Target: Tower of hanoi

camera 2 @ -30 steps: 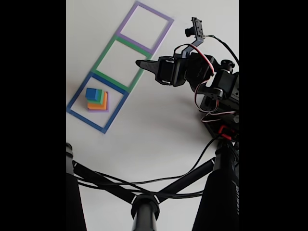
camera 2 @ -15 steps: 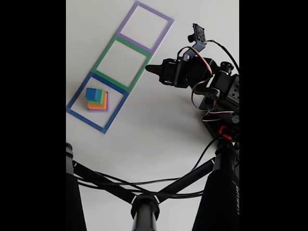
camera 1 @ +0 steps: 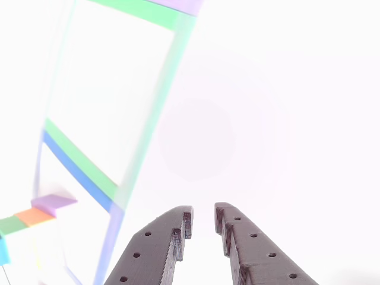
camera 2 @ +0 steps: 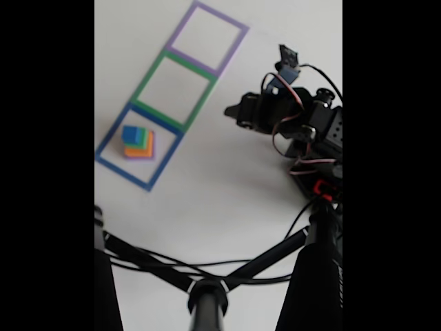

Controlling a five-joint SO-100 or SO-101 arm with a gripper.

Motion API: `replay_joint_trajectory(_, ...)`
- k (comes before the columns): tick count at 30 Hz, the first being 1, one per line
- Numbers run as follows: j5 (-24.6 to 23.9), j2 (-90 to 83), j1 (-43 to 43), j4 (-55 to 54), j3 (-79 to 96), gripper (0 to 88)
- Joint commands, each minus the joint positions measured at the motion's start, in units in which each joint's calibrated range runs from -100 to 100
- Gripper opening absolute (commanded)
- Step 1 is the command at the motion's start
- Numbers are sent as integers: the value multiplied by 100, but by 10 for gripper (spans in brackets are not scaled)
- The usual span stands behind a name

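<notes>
The tower of hanoi (camera 2: pixel 138 142) is a stack of cubes, blue on top, then green, orange and purple. It sits inside the blue square outline (camera 2: pixel 122 174) on the white table. In the other view its purple, orange and green edges (camera 1: pixel 33 215) show at the lower left. My gripper (camera 2: pixel 228 110) hovers well to the right of the stack, beside the green outline (camera 2: pixel 148 78). Its dark fingers (camera 1: pixel 160 249) are nearly together with nothing between them; the gripper (camera 1: pixel 203 214) points at bare white table.
A purple square outline (camera 2: pixel 182 26) lies beyond the green one. A black stand (camera 2: pixel 207 300) with legs and cables (camera 2: pixel 207 262) crosses the near part of the table. The arm's base (camera 2: pixel 320 138) stands at the right.
The arm has pulled back to the right and slightly nearer, taking the gripper tip away from the green outline's edge. The stack has not moved.
</notes>
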Motion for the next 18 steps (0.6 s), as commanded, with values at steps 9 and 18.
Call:
replay_joint_trajectory(9, -151, -59, -53, 861, -281, 0)
replay_joint_trajectory(18, -624, -59, -15, 1299, -390, 0)
